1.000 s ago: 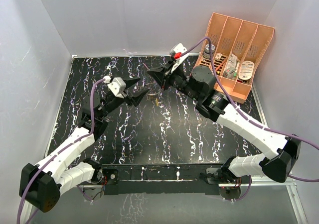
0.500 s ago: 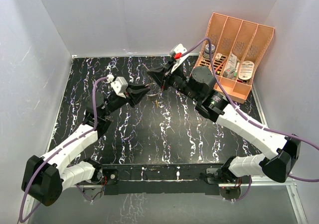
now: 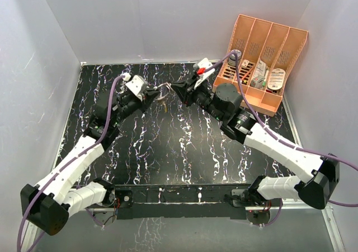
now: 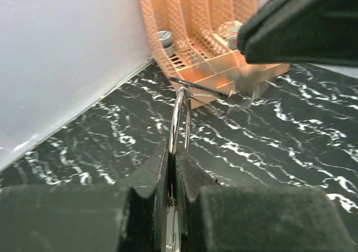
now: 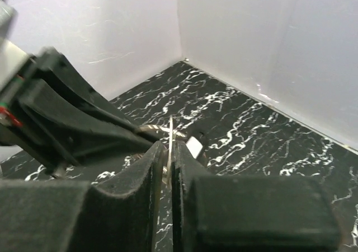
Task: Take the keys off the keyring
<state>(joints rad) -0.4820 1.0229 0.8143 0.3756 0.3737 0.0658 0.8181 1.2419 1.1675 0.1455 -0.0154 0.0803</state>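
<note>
- An orange divided tray [image 3: 268, 102] stood at the far right corner, holding a grey-lidded jar [image 3: 235, 54] and small packets too small to identify.
- The keys [image 3: 163, 99] were a gold-coloured blur beneath the ring, and their number was unclear.
- The keyring [image 4: 179, 117], a thin silvery wire loop, hung above the table [image 3: 168, 151] at its far middle. The left gripper [image 4: 175, 151] pinched one side and the right gripper [image 5: 166, 151] was clamped on the other.
</note>
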